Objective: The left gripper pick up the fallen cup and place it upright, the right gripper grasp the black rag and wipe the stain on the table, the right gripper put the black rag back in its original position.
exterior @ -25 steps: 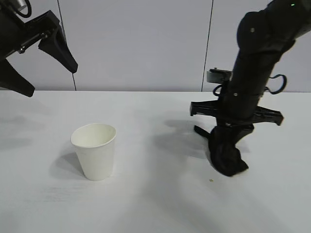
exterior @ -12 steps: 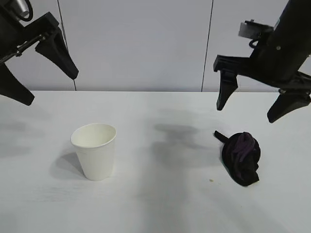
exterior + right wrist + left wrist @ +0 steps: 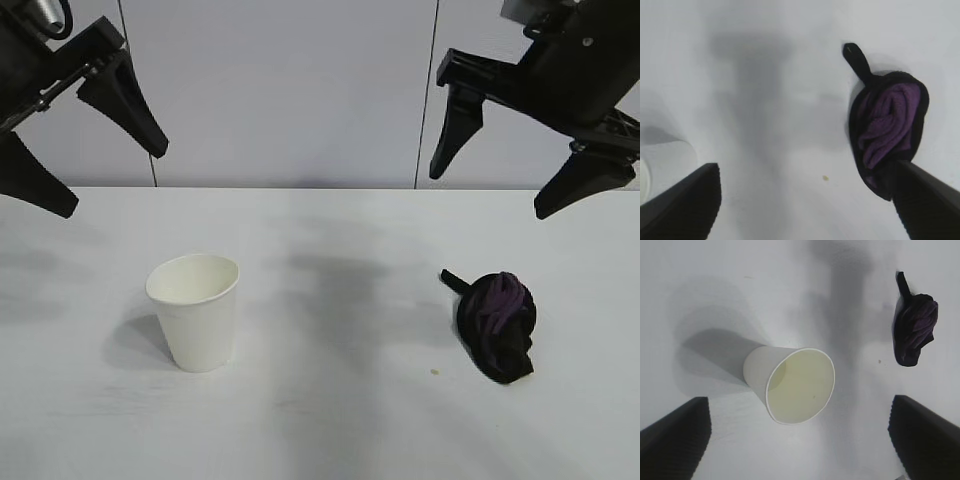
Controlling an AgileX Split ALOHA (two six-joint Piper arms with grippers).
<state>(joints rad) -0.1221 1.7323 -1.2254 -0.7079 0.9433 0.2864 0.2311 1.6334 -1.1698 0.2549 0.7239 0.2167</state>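
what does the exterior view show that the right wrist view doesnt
Only the exterior view shows the whole upright cup, both raised arms with the left gripper and right gripper open above the table, and the wall behind.

Only the right wrist view shows the rag from above, with its purple folds bunched inside a black edge; just a sliver of the cup shows there.

Both show the rag lying free on the table, its small tab sticking out, and a tiny brown speck beside it. Neither shows a stain.

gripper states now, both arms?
Left gripper: open, empty, raised above the cup.
Right gripper: open, empty, raised above the black rag.
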